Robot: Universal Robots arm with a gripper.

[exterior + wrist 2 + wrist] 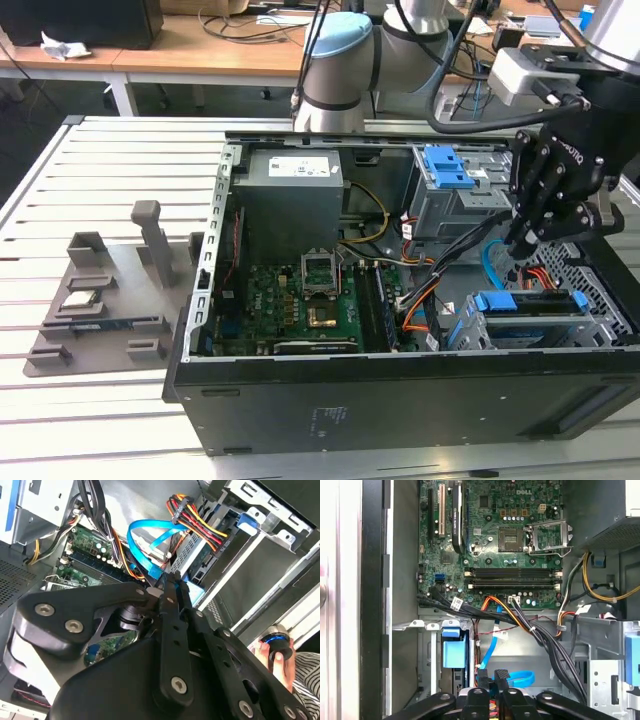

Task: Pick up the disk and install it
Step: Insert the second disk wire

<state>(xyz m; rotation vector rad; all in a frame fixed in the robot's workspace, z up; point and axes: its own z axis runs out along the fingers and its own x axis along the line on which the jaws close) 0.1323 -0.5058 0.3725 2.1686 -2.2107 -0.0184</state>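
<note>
The disk sits in the lower drive cage at the open computer case's corner, on the exterior view's right. Its blue carrier frame shows there, and its metal body is mostly hidden by the cage. In the first wrist view the blue carrier lies in the same bay. My gripper hangs just above and behind the cage, a short way off the disk. The black fingers are shut with nothing between them, as both wrist views show. A blue data cable loops right beside the fingertips.
Inside the case are a grey power-supply box, the motherboard, bundled cables and an upper bay with a blue carrier. A grey fixture plate lies on the exterior view's left. A hand holds a blue-ringed button.
</note>
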